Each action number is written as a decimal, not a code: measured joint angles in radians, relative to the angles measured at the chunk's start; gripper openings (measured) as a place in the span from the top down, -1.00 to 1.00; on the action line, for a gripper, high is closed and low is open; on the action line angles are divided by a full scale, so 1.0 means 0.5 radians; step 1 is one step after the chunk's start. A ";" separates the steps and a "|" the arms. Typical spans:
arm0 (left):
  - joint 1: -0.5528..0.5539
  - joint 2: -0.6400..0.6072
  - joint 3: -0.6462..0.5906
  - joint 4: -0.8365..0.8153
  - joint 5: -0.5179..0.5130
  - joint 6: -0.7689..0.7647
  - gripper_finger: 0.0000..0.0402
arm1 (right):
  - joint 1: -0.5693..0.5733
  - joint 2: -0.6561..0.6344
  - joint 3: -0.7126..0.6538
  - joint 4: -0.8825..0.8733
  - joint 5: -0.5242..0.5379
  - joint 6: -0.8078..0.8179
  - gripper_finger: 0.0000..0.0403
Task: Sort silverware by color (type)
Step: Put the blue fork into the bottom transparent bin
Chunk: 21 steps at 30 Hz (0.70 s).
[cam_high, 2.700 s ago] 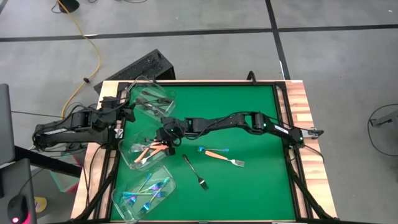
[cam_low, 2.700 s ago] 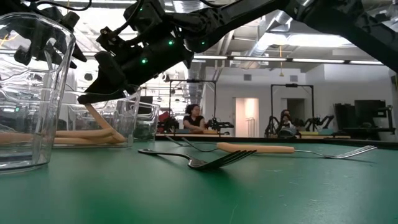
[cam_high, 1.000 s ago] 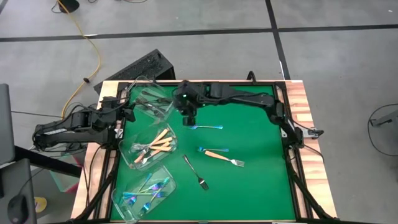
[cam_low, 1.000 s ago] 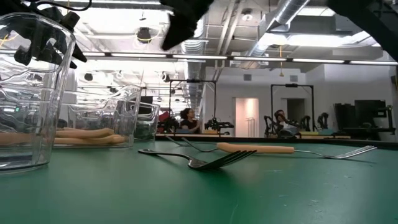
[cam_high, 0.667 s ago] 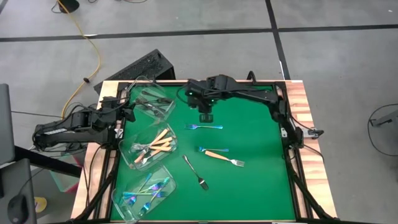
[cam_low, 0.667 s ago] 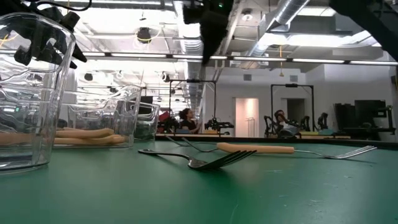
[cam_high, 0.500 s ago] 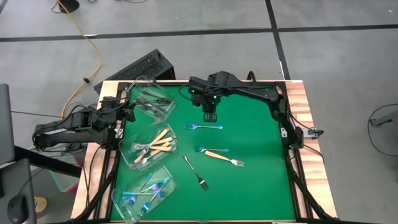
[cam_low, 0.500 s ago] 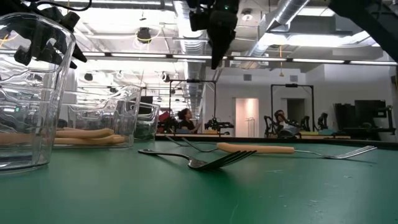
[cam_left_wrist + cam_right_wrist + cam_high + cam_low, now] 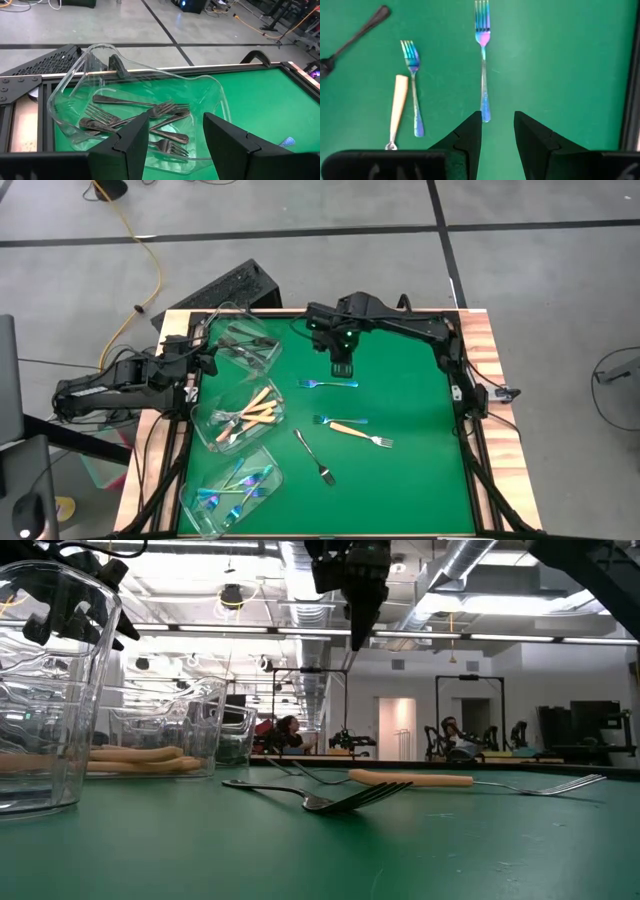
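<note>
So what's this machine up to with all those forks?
It is sorting forks by kind into clear tubs. The right end effector hangs open and empty above an iridescent fork on the green mat. Three other forks lie loose there. The left end effector waits, open, at the tub of dark forks.

This is a robotics lab in an open industrial hall. Exposed ceiling ducts (image 9: pixel 470 565) and strip lights run above a grey concrete floor (image 9: pixel 520 270), and people (image 9: pixel 285 730) sit at distant workstations beside other robot arms (image 9: pixel 505 735).
</note>
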 joint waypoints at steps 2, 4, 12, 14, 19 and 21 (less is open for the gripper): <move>0.000 0.000 0.000 -0.001 0.000 0.000 0.14 | 0.005 -0.054 -0.064 0.006 -0.033 0.000 0.34; 0.000 0.001 0.000 -0.002 0.001 -0.001 0.14 | 0.004 -0.178 -0.244 0.008 -0.064 -0.010 0.34; 0.000 0.000 0.000 -0.030 -0.014 -0.044 0.14 | 0.022 -1.080 -1.729 0.936 -0.065 0.251 0.34; -0.001 0.000 0.000 -0.030 -0.014 -0.044 0.14 | 0.040 -1.268 -2.073 1.268 -0.064 0.366 0.34; 0.000 0.000 0.000 -0.032 -0.002 -0.045 0.14 | 0.131 -1.480 -2.684 2.051 -0.064 0.556 0.34; -0.001 0.001 0.000 -0.034 -0.001 -0.045 0.14 | 0.167 -1.485 -2.857 2.351 -0.064 0.563 0.34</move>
